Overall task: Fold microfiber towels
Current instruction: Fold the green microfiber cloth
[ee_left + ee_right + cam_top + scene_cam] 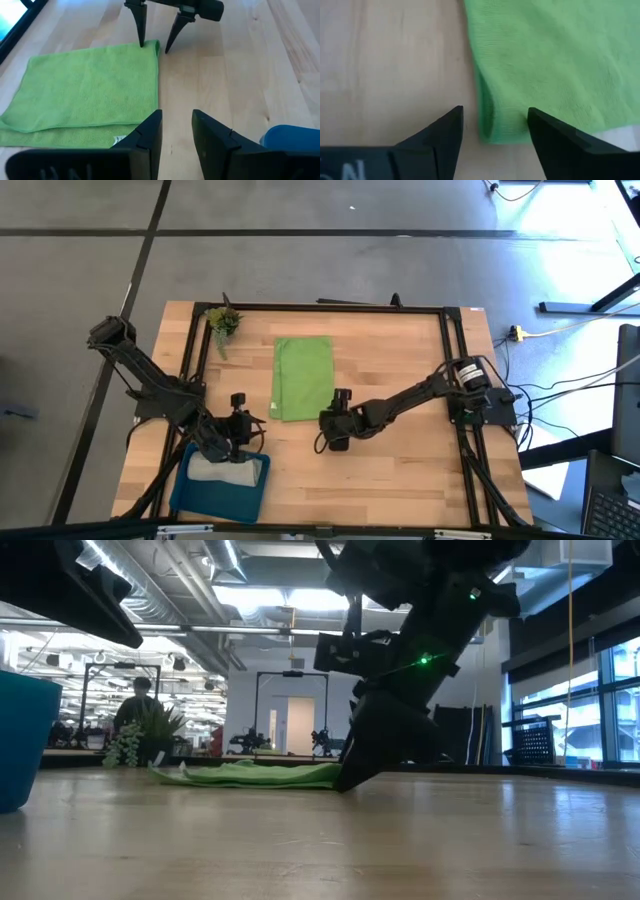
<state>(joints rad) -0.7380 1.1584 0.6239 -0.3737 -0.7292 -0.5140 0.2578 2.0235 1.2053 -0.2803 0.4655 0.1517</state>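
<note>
Wooden table [400, 470] holds a lime green towel [302, 377] folded in half at centre, the right gripper [338, 416] open astride its near right corner, apparently to pinch it, the left gripper [238, 423] narrowly parted, empty.

Bare wood lies open across the near right part of the surface [400, 470], with nothing in a claw's way there. The middle is taken by the lime green towel [303, 377], folded flat, with the right claw [337, 443] spread over its near right corner. The near left corner is blocked by the blue tray [222, 495] and the left claw [238, 452] just above it, and the plant sprig [223, 321] sits in the far left corner.
</note>
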